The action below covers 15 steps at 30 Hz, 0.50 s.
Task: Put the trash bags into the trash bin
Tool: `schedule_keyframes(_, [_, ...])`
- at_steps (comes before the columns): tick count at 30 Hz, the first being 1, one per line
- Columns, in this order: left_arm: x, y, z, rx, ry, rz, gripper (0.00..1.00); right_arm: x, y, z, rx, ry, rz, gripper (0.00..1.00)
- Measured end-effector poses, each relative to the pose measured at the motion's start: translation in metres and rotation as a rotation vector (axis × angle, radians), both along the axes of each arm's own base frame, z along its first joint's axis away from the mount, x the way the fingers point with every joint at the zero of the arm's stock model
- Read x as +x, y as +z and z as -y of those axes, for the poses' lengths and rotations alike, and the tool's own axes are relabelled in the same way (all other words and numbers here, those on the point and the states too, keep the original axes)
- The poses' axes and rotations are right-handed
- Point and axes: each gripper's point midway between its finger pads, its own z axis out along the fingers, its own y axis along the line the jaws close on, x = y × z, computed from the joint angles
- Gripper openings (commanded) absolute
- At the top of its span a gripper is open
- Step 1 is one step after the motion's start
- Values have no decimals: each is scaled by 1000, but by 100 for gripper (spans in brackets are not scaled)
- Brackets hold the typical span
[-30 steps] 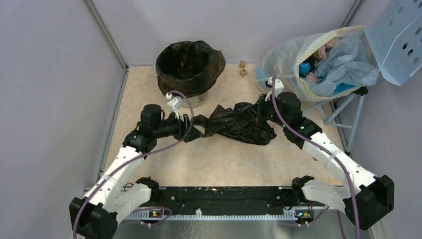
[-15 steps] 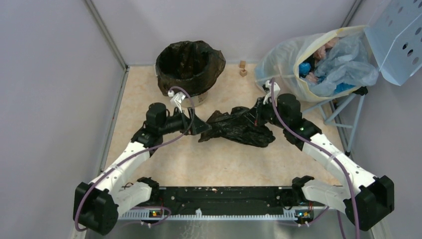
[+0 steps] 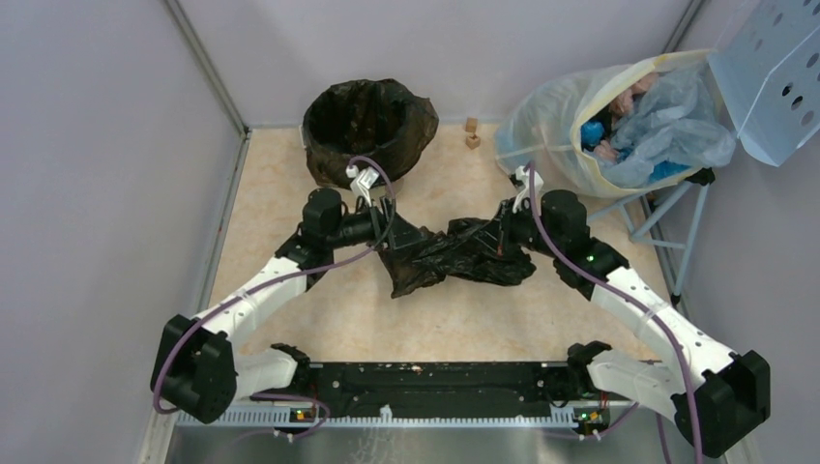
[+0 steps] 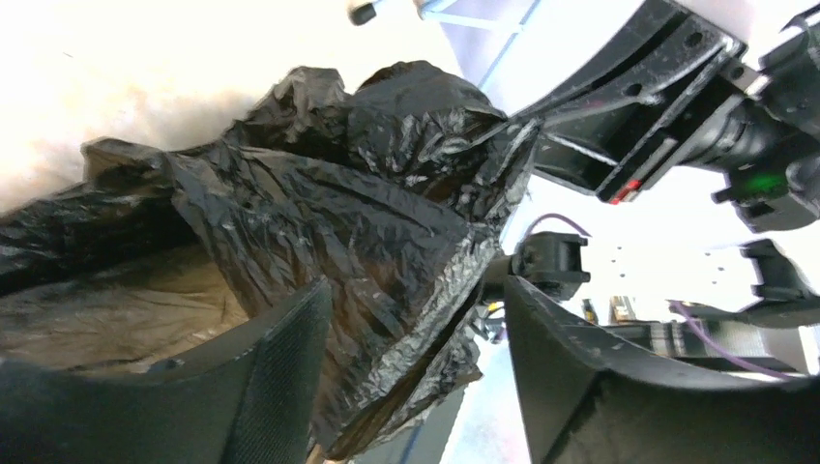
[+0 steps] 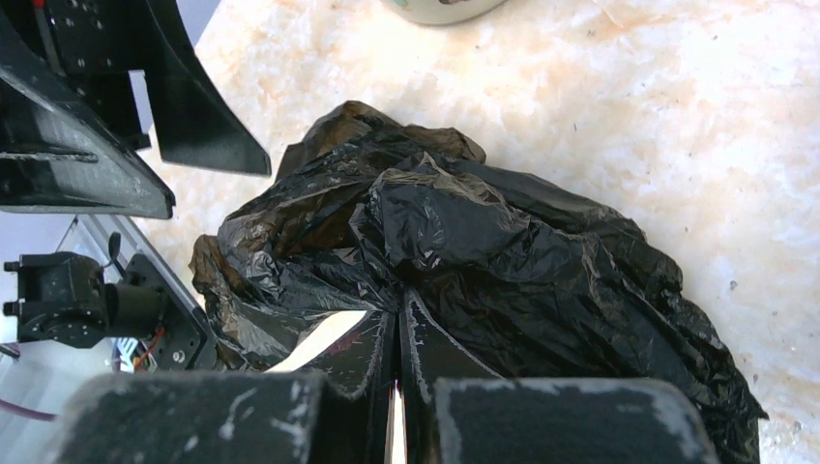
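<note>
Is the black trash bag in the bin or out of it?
Out. The trash bag hangs crumpled over the table, apart from the trash bin, one end pinched by the right gripper.

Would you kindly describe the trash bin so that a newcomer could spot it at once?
Look to the table's far edge, left of the middle, beside the pale wall. There stands the trash bin, a round bucket lined with black film. Unlike the translucent sack opposite, it is dark; unlike the trash bag, it stands open, not crumpled.
</note>
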Motion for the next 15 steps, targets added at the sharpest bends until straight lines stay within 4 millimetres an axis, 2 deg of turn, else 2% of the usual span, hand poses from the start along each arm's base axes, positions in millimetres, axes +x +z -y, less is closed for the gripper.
schedule_keyframes(3, [5, 0, -2, 39, 26, 0, 87, -1, -4, 2, -10, -6, -11, 0])
schedule_keyframes(6, [8, -5, -11, 102, 75, 1, 91, -2, -7, 4, -21, -14, -19, 0])
schedule_keyframes(11, [-8, -16, -17, 141, 51, -26, 92, -2, -9, 6, -30, -18, -23, 0])
schedule_keyframes(15, [-31, -46, -19, 139, -3, -130, 92, -2, -9, 6, -32, -16, -23, 0])
